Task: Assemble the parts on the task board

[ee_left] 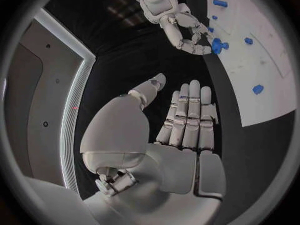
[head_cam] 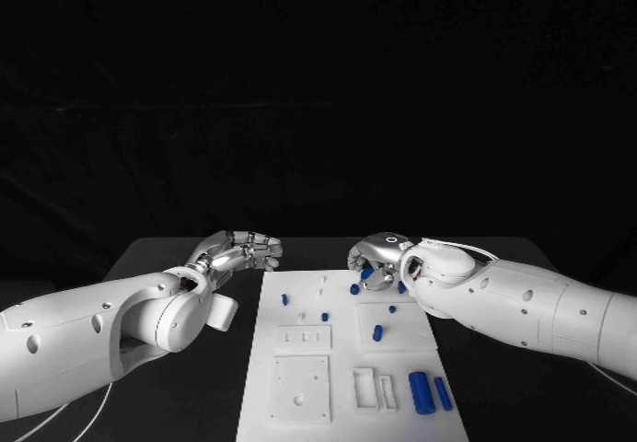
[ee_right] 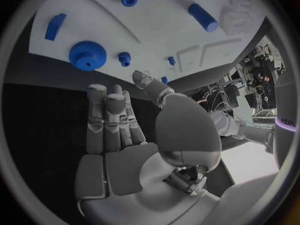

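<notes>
Head view, table (head_cam: 159, 253): black; you could have made out its far edge against the dark behind it.
Task board (head_cam: 299, 304): white, and it lay lengthwise in the middle of the table between the two arms. Its near end was cut off, and the right hand hid its far right corner from you.
Left hand (ee_left: 181, 130): beside the board's far left corner. Its fingers were straight and side by side, the thumb apart and the palm bare, with nothing held.
Right hand (ee_right: 125, 135): over the board's far right part. Its fingers were partly curled with nothing in its grasp. You could not tell whether the fingertips touched the gear.
Gear (ee_right: 84, 56): blue, flat on the board just beyond those fingertips.
Thick cylinder (head_cam: 420, 391): blue, lying at the board's near right, with a thinner rod (head_cam: 442, 393) just beside it.
Small pegs (head_cam: 377, 332): blue, scattered mid-board, too small for you to read their shapes.
</notes>
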